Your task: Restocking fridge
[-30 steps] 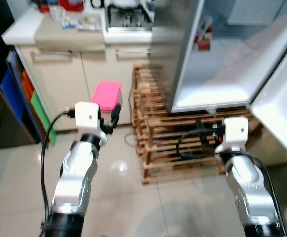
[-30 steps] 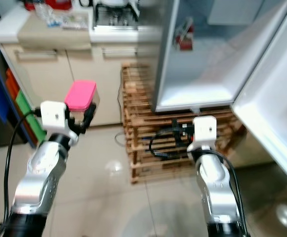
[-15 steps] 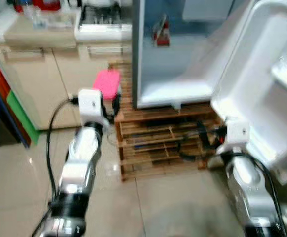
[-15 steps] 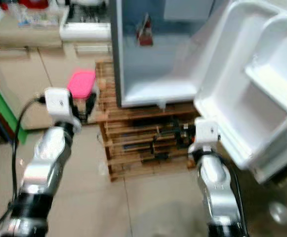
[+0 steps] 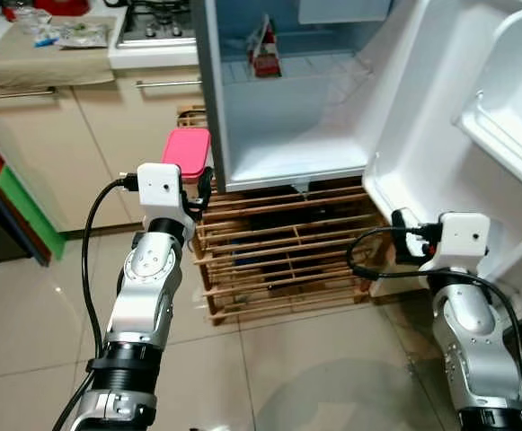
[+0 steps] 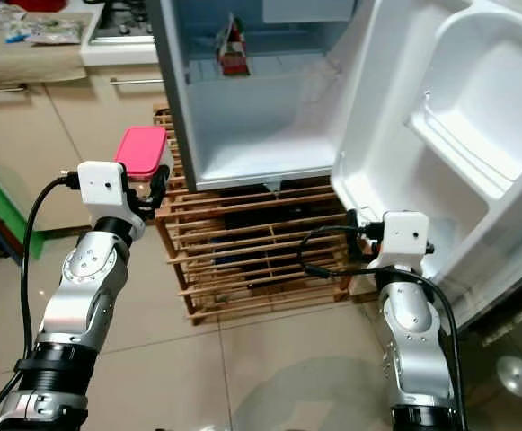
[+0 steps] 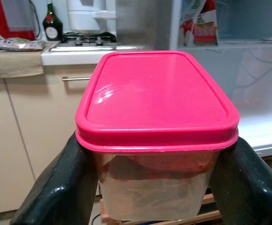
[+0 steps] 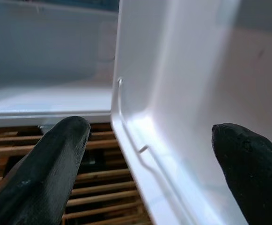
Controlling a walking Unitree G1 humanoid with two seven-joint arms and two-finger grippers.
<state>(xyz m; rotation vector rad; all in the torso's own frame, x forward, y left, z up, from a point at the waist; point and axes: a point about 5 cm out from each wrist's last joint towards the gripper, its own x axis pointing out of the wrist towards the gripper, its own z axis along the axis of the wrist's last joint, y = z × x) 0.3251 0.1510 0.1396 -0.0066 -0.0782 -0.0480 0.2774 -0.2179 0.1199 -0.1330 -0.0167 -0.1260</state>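
The left hand (image 7: pixel 157 187) pinches a clear container with a pink lid (image 7: pixel 157 93) between its two black fingers, held up just short of the open fridge (image 5: pixel 278 135) ahead. The right hand (image 8: pixel 147 164) is spread — empty — its fingers straddling the lower edge of the fridge door (image 5: pixel 476 108).

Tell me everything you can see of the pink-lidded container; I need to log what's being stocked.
The container is a rectangular tub with rounded corners, a clear plastic-looking body and a glossy pink lid seated on its rim. Dark reddish contents show dimly through the wall; what they are cannot be told. It is held upright and level, the left hand clamping its two sides, one black finger against each. It sits off the floor, in front of the open fridge, beside its left edge.
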